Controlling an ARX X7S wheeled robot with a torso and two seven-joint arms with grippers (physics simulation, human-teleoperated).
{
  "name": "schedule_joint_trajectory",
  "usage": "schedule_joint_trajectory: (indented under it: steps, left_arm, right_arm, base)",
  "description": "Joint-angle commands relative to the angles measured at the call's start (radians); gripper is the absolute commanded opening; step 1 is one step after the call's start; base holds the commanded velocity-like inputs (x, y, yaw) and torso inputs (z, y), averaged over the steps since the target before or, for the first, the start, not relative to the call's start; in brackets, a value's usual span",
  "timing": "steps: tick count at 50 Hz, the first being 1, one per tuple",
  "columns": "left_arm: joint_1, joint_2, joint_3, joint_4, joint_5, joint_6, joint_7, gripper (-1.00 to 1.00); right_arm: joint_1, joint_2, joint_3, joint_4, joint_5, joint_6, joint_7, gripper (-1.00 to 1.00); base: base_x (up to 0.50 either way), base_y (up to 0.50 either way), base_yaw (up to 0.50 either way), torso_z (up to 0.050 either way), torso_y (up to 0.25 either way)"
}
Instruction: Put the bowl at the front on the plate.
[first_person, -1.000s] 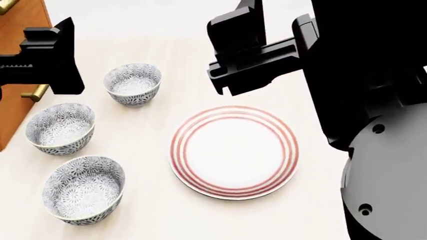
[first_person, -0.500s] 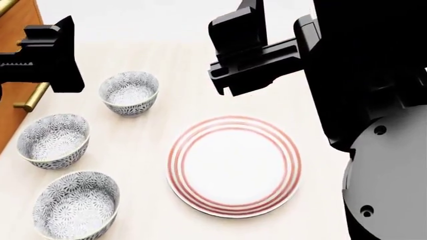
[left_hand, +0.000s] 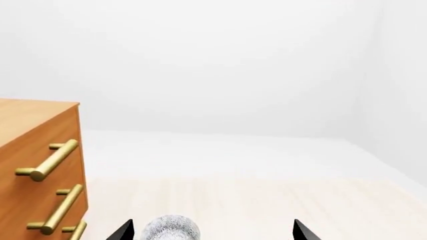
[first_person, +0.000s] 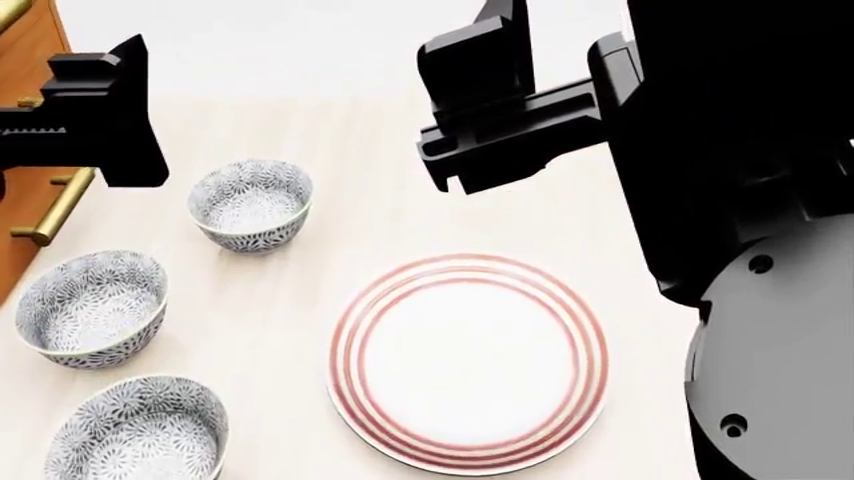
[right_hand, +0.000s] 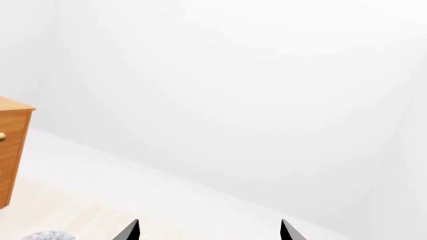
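A: Where is the bowl (first_person: 134, 436) found?
B: At the table's (first_person: 360, 180) near edge, left of the plate (first_person: 467, 360), apart from it.
A: And the grippers?
B: The left gripper (left_hand: 211, 233) and right gripper (right_hand: 208, 231) are seen spread wide; nothing is held.

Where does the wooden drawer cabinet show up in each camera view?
Head view: the cabinet is at the far left edge, partly behind the left arm, beside the bowls.
Left wrist view: the cabinet is large at the picture's edge, its top corner and brass handles showing.
Right wrist view: only a narrow strip of the cabinet shows at the edge.
Shared landmark: a patterned bowl near the cabinet; which of the three, I cannot tell.
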Motion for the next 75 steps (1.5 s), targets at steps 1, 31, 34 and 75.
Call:
schedule_joint_trajectory:
  steps: [1,31,34,75]
  left_arm:
    - [-0.005,-0.007,0.010,-0.006,0.001,0.010,0.002,1.00]
    - [0.033,-0.027,0.028,0.021,0.026,0.045,0.029,1.00]
    - [0.034,-0.029,0.031,0.021,0.028,0.048,0.031,1.00]
    - [0.054,-0.041,0.064,-0.024,-0.094,0.059,-0.060,1.00]
  right_arm:
    - [-0.003,0.006,-0.006,-0.003,-0.003,-0.011,-0.004,1.00]
    - [0.000,0.019,-0.022,-0.007,-0.005,-0.034,-0.009,1.00]
    - [-0.001,0.022,-0.023,-0.008,-0.004,-0.037,-0.009,1.00]
    - [-0.008,0.041,-0.038,-0.042,-0.031,-0.065,-0.043,1.00]
  base:
    - [0.12,0.00,0.00,0.000,0.000]
    - [0.11,0.00,0.00,0.000,0.001]
    - [0.12,0.00,0.00,0.000,0.000]
    - [0.05,0.00,0.00,0.000,0.000]
